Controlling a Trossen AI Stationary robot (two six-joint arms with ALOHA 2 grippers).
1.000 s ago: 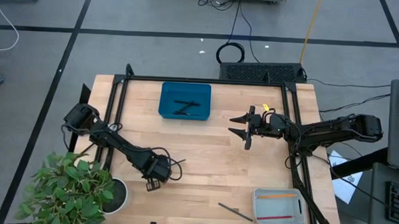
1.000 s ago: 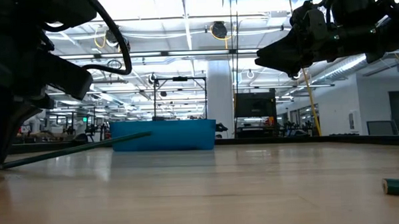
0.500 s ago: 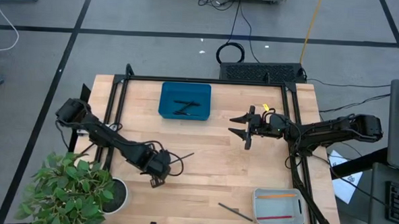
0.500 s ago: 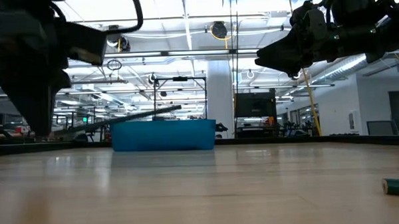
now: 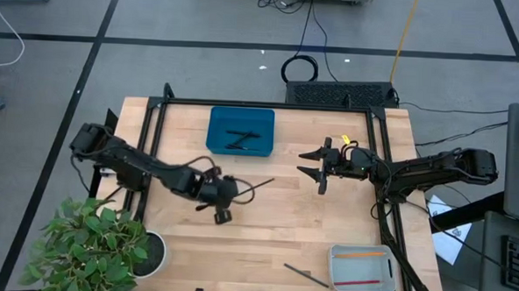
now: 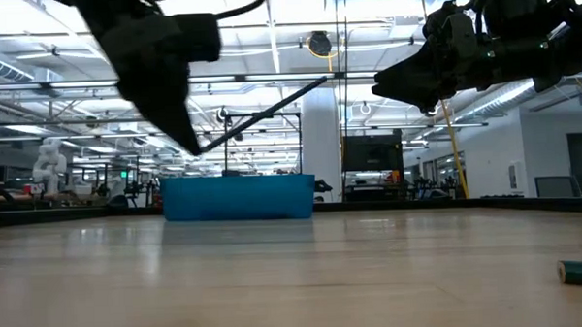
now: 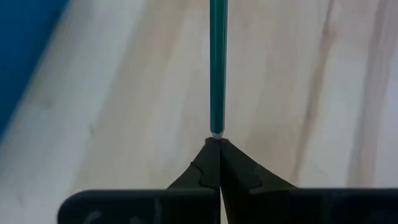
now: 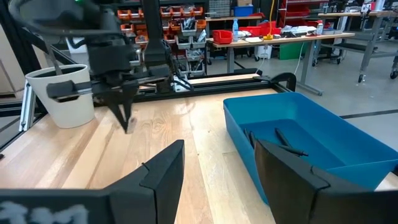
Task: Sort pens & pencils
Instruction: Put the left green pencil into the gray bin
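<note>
My left gripper (image 5: 236,195) is shut on a thin dark stick (image 5: 258,186), teal-green in the left wrist view (image 7: 217,62); pen or pencil, I cannot tell. It hovers over the table's middle, on the near side of the blue tray (image 5: 241,130), in which black pens (image 5: 239,140) lie. A grey tray (image 5: 362,267) at the near right corner holds an orange pencil (image 5: 360,253) and a red pencil (image 5: 357,282). Another dark stick (image 5: 306,276) lies flat on the table beside it. My right gripper (image 5: 314,165) hangs open and level at the right, holding nothing. My left gripper pinches the very end of the stick (image 7: 216,132) between its two fingertips (image 6: 188,140). The fingers slant down from the table's left side. The stick runs on past the tips, lifted clear of the table, its free end (image 6: 319,83) tilted upward toward the right.
A potted plant (image 5: 97,244) in a white pot (image 8: 65,93) stands at the near left corner. A black frame (image 5: 270,106) runs along the table's far, left and right edges. Bare wood lies between the two trays.
My left gripper has risen and gone from near the table's near edge toward the far edge and right, closer to the blue tray, tipping as it went. The stick, which lay low along the table, is now lifted clear with its free end raised.
</note>
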